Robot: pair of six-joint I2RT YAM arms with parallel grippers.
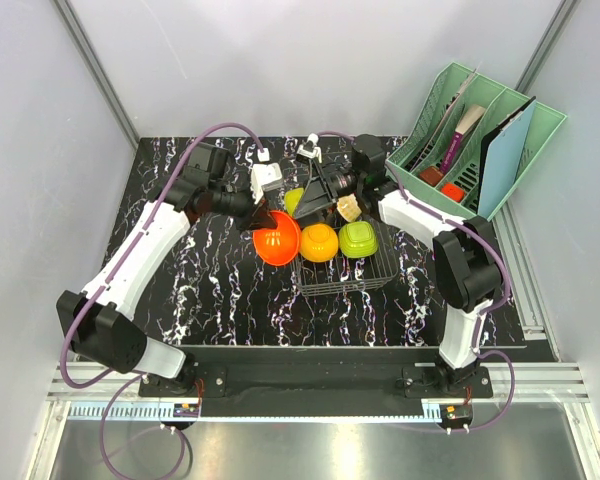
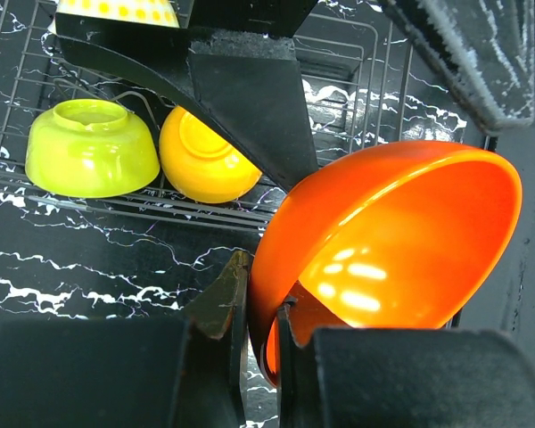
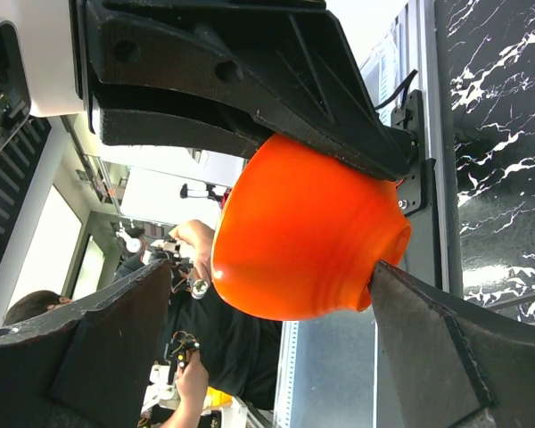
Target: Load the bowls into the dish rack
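Observation:
An orange bowl [image 1: 277,241] hangs tilted at the left end of the dish rack [image 1: 380,270]. My left gripper [image 2: 260,312] is shut on the orange bowl's [image 2: 392,241] rim, one finger inside and one outside. My right gripper [image 1: 305,205] is open, and its fingers [image 3: 437,348] straddle the orange bowl [image 3: 303,232] from the outside; one finger touches the bowl's foot. In the rack lie a yellow-orange bowl [image 1: 318,242] and a green bowl [image 1: 357,238], both also in the left wrist view: the yellow-orange bowl [image 2: 201,160] and the green bowl [image 2: 91,147].
A mint-green file organiser [image 1: 475,140] holding books and small items stands at the back right. A yellow-green bowl [image 1: 295,200] and a pale beige item [image 1: 350,208] sit at the rack's far side, under the right arm. The black marbled table [image 1: 210,290] ends at grey walls.

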